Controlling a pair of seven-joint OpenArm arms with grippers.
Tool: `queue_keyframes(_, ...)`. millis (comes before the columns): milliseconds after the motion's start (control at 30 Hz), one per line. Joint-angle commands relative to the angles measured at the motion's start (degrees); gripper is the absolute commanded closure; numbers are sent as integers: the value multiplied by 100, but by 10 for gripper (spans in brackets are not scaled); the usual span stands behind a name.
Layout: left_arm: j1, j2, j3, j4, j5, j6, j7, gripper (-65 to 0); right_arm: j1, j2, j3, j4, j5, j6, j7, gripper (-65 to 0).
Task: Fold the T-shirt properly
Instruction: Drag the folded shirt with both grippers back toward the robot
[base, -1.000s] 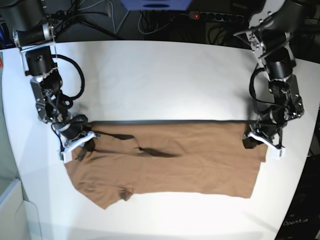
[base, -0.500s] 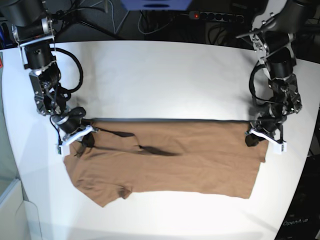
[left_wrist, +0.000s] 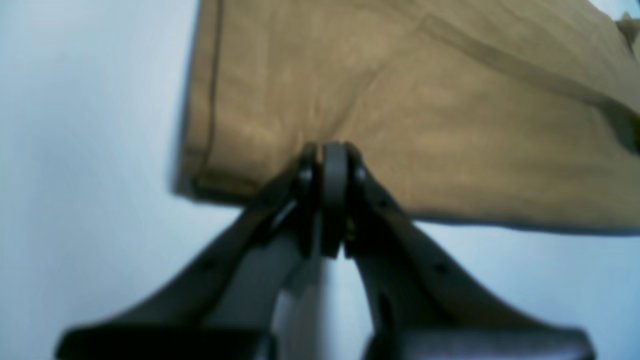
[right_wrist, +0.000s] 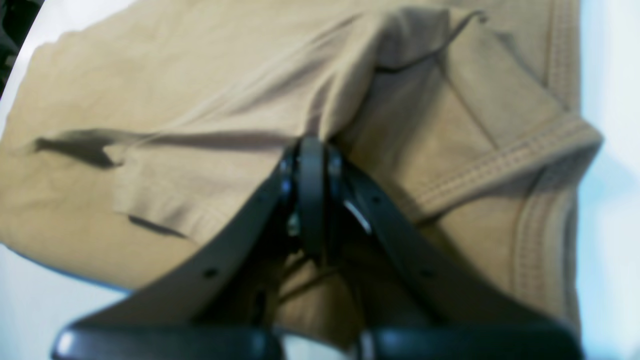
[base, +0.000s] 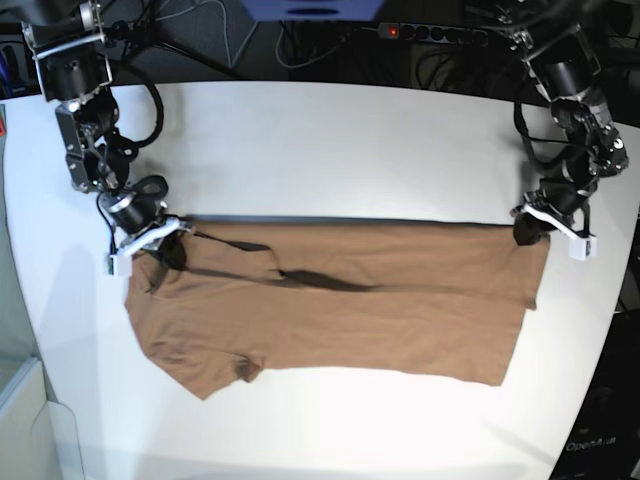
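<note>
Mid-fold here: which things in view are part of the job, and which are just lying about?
Part of the job:
- plain tan-brown cotton T-shirt
- left claw, shut on its hem corner
- right claw, shut on the collar end

Lying about:
- white table
- black power strip with cables behind

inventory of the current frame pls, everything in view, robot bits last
T-shirt: 1, tan-brown, spread across the near half of the table, far edge pinched at both ends.
Table: 1, white, fills most of the base view.
Power strip: 1, dark with a red light, behind the table's far edge.
Cables: several, dark, behind the table.
Left hand: 1, black with white mount, shut on the T-shirt's hem corner, base view's right.
Right hand: 1, black with white mount, shut on the T-shirt near the collar, base view's left.
</note>
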Motion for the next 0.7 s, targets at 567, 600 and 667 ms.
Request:
queue_keyframes(567, 985, 732, -912, 3031, 325, 99, 1104, -24, -639, 304, -25, 335, -196, -146, -541, -4)
queue_keyframes(600, 836, 723, -956, 3022, 352, 99, 1104, -24, -630, 304, -25, 335, -196, -146, -541, -4)
queue_keyframes(667, 510, 556, -965, 3013, 466, 99, 1104, -24, -612, 304, -34, 335, -196, -146, -541, -4)
